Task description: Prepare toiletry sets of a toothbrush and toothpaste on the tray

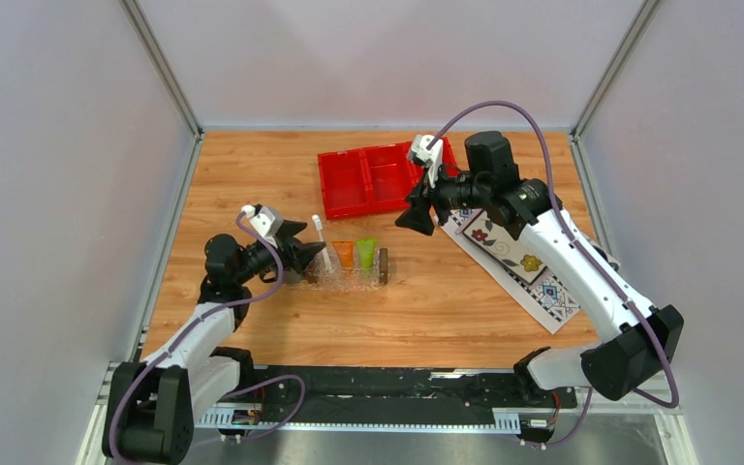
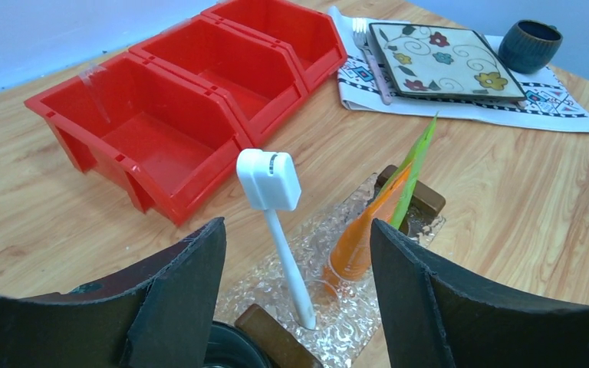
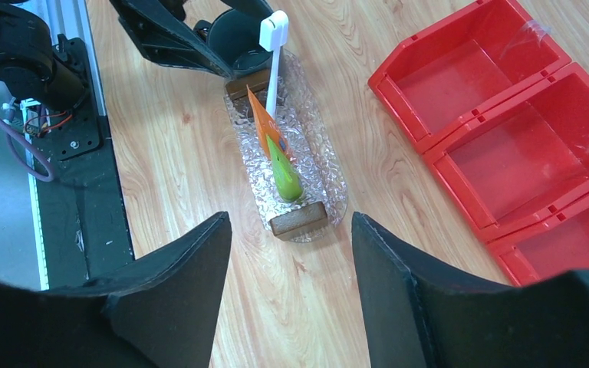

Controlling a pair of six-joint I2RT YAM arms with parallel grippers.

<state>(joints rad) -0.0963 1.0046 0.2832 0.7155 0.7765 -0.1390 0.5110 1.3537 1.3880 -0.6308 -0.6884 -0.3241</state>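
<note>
One left hand (image 2: 295,230) spread, empty

Left gripper (image 2: 295,230), right gripper (image 3: 290,222) (jaws apart)

On the tray (image 1: 356,282) we find the toothbrush (image 1: 322,240) standing left of both toothpaste tubes (image 1: 344,254); the three-compartment bin (image 1: 345,189) sits behind, the cloth (image 1: 553,292) right of it.

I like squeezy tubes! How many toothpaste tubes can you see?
2. The orange tapered tube stands on the clear plastic tray beside the white toothbrush; the lime green tube stands next to it.
</note>
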